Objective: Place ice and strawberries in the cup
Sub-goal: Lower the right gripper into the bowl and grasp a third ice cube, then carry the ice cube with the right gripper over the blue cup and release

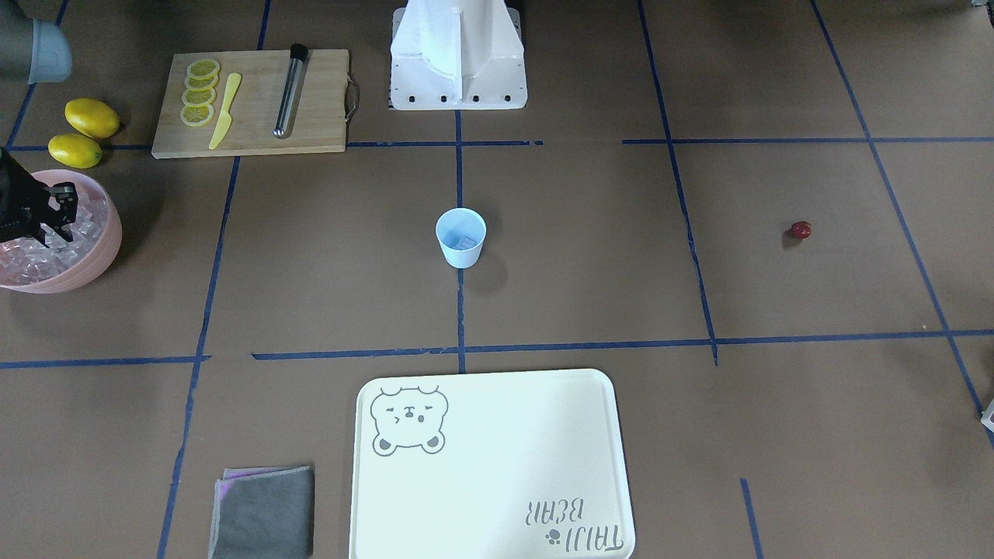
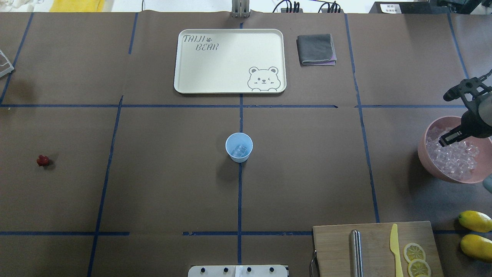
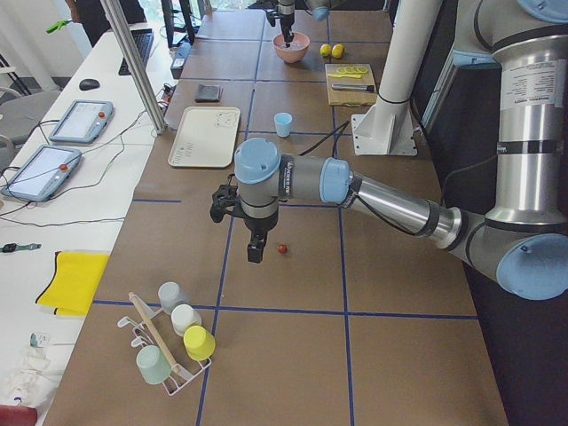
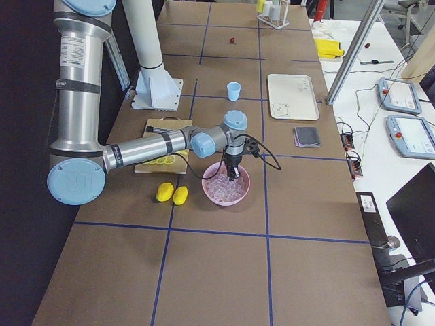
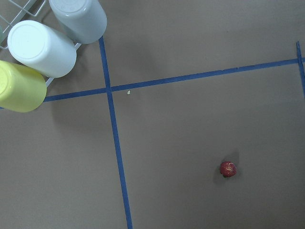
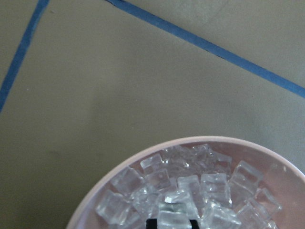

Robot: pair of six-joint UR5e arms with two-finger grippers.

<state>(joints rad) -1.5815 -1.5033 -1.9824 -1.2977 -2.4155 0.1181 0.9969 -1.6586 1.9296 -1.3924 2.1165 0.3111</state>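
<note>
We judge the task partly done. The cup [image 1: 461, 258] stands upright at the middle of the table, and there is already ice [image 2: 240, 150] in its bottom. How many pieces, we cannot count; it looks like 1 or 2.

The 1 strawberry [image 5: 228, 169] is not yet in the cup. It lies on the bare table on the robot's left, well apart from the cup. So what is left, as we read it, is any further ice and the whole berry step.

The right gripper [image 6: 170, 223] reaches down into the pink bowl [image 1: 97, 256], among the heap of clear cubes. Only its 2 dark fingertips [image 6: 151, 223] show in the right wrist view, cut off by the bottom edge. They stand apart with a cube between them, but we cannot tell whether they are clenched on it or only straddling it.

The left gripper [image 3: 256, 253] hangs above the table near the strawberry, not touching it. It shows only in the left side view, so we cannot tell how its fingers stand. Its wrist camera shows none of them, only the berry, the tape lines and 3 upturned cups [image 5: 43, 47] in a corner.
</note>
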